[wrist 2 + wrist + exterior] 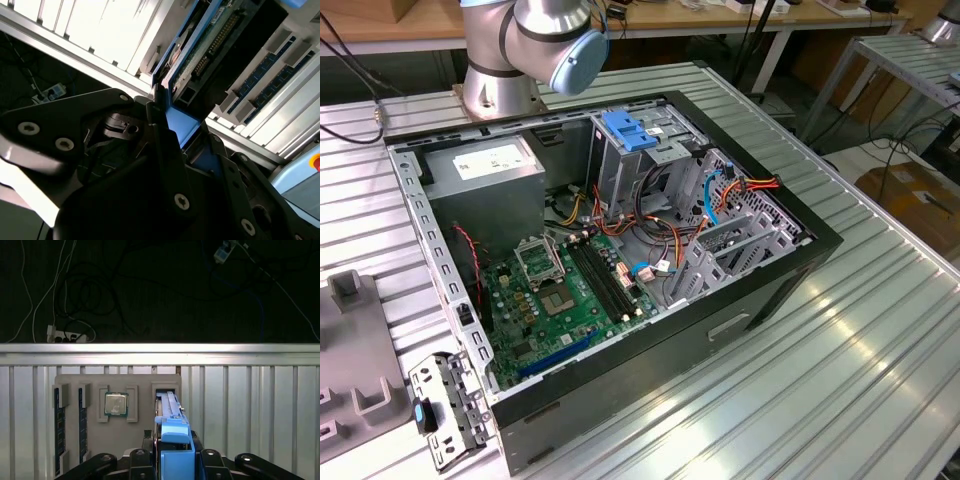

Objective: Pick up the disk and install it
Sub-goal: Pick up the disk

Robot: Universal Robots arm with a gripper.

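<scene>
The disk (169, 410) is held in the gripper, raised above the grey holder (115, 382); the lifting is done, the installing into the computer case (650, 370) is not yet done.

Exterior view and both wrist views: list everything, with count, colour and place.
computer case: one, black, open, on the table.
table: one, silver ribbed metal, under the case.
power-supply box: one, grey, white sticker, inside the case.
drive cage: one, metal with blue top, inside the case.
motherboard: one, green, case floor.
bracket: one, grey with blue tab, beside the case.
fixture tray: one, grey, first wrist view.
disk: one, silver with blue rail, in the gripper, above the tray.
memory sticks: two, dark blue, tray slots.
processor: one, silver, tray pocket.
robot arm: one, grey and blue, beyond the case.
gripper: one, black, at the disk's blue end.
</scene>
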